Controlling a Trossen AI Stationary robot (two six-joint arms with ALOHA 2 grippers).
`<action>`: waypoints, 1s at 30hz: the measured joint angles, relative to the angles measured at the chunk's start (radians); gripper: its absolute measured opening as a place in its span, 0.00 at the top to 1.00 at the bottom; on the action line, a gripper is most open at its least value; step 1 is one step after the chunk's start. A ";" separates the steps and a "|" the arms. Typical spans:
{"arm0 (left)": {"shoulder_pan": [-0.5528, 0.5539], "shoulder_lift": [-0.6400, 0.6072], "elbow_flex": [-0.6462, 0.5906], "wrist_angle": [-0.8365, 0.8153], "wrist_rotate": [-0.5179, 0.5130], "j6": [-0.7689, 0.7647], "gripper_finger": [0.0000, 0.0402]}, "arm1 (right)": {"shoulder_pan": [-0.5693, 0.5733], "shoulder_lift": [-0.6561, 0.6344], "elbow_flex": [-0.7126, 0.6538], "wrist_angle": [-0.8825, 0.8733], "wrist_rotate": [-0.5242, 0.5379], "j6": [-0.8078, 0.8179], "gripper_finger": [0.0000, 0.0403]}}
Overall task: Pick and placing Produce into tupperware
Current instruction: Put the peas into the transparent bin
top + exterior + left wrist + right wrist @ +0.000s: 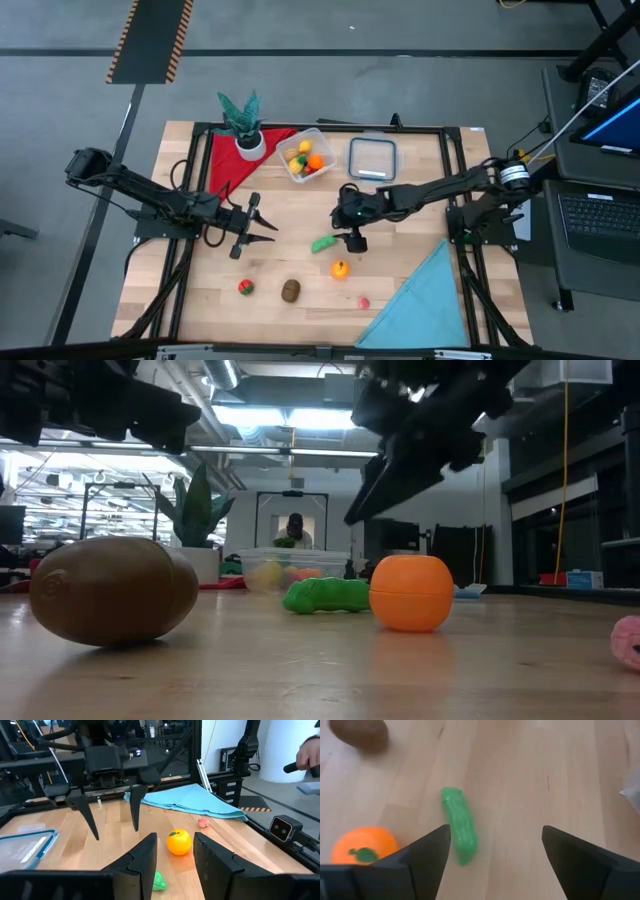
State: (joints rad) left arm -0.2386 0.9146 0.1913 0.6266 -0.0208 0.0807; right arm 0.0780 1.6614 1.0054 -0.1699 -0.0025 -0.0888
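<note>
I am hovering the right gripper (352,240), fingers wide apart and empty, just beside the green pod (459,825), needing to center and descend.

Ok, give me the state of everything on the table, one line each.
Tupperware: open, partly filled with produce.
Lid: off, flat beside the tupperware.
Green vegetable: loose on the table.
Orange: loose on the table.
Right gripper: open, above the green vegetable.
Left gripper: part open, empty.
</note>
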 joint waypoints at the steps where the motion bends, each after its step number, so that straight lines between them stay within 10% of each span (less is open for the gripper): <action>1: 0.000 0.000 0.000 -0.006 0.000 -0.001 0.71 | -0.003 0.011 0.000 0.008 0.000 -0.001 0.22; 30: 0.000 0.002 0.000 -0.015 -0.001 -0.001 0.81 | -0.004 0.257 -0.001 0.157 -0.183 0.085 0.22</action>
State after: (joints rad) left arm -0.2386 0.9161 0.1913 0.6116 -0.0216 0.0799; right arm 0.0744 1.9187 1.0041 -0.0129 -0.1850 -0.0039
